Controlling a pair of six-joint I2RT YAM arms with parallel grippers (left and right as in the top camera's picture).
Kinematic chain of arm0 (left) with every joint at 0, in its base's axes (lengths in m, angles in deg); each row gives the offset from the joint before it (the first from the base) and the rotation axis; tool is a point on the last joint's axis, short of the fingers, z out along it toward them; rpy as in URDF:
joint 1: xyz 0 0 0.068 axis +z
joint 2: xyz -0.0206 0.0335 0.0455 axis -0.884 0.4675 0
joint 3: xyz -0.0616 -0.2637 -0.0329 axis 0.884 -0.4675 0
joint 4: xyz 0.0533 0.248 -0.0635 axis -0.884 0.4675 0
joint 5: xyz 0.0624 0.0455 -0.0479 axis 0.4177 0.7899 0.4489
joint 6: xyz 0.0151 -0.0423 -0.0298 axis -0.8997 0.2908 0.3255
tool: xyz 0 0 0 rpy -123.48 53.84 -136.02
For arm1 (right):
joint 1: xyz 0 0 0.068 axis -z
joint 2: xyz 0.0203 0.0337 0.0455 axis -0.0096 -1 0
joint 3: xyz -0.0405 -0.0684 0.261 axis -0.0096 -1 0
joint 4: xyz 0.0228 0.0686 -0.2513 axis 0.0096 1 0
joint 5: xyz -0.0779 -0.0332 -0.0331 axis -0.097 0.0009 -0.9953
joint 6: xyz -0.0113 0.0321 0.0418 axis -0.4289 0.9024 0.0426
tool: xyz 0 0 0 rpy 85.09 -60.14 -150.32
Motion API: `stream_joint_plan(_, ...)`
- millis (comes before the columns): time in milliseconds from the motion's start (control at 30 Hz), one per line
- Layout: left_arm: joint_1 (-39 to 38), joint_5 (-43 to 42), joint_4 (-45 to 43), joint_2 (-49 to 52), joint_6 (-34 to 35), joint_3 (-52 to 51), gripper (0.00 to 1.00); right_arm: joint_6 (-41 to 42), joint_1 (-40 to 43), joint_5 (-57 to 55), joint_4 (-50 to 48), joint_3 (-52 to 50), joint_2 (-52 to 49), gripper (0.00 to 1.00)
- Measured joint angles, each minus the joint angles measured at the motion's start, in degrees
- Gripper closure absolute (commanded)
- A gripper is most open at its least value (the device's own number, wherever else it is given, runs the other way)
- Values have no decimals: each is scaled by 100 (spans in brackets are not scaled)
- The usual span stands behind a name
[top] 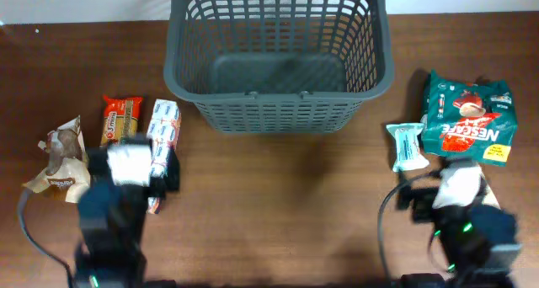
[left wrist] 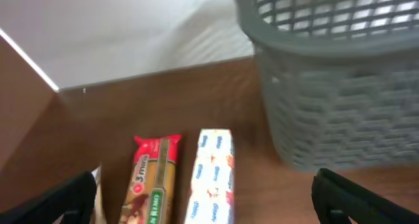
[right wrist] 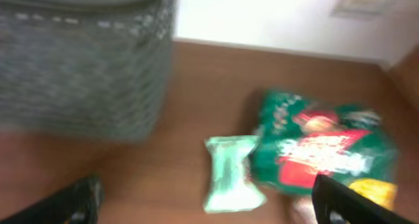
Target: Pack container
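Observation:
The dark grey lattice basket (top: pixel 278 56) stands at the back middle of the table and looks empty; it also shows in the left wrist view (left wrist: pixel 340 73) and the right wrist view (right wrist: pixel 85 60). My left gripper (left wrist: pixel 209 201) is open above a white and blue packet (left wrist: pixel 211 178) and a red and orange packet (left wrist: pixel 152 181). My right gripper (right wrist: pixel 209 201) is open above a pale green packet (right wrist: pixel 229 175), with a green Nescafe bag (right wrist: pixel 321 149) to its right. In the overhead view the left arm (top: pixel 126 174) is front left and the right arm (top: pixel 459 200) is front right.
A brown paper-wrapped packet (top: pixel 61 160) lies at the far left. The white and blue packet (top: pixel 162 132) and red and orange packet (top: pixel 120 120) lie side by side. The pale green packet (top: pixel 408 145) and Nescafe bag (top: pixel 467 115) lie at the right. A white wall is behind the table.

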Motion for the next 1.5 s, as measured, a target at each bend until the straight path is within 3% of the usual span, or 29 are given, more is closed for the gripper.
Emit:
stream_joint_plan(133, 286, -118, 470, 1681, 15, 1364, 1, -118, 0, -494, 1078, 1836, -1368, 1)
stream_joint_plan(300, 485, -426, 717, 3018, 17, 2371, 1, -24, 0, -466, 2015, 3287, -2472, 1)
stream_joint_plan(467, 494, -533, 717, 3589, 20, 2557, 1, 337, 155, -699, 2291, 4002, -3152, 1)
stream_joint_plan(700, 494, -590, 758, 4094, 20, 2557, 1, 850, 1285, -868, 2369, 4868, -4671, 1)
stream_joint_plan(900, 494, -592, 774, 4345, 20, 2557, 1, 1248, 1797, -745, 2238, 5174, -6284, 1)
stream_joint_plan(1167, 494, -592, 815, 4385, 20, 2557, 1, 1447, 1812, -610, 1840, 5195, -8000, 1)
stream_joint_plan(1500, 494, -592, 817, 4387, 20, 2557, 1, 597, 1384, -933, 1058, 5195, -9193, 1)
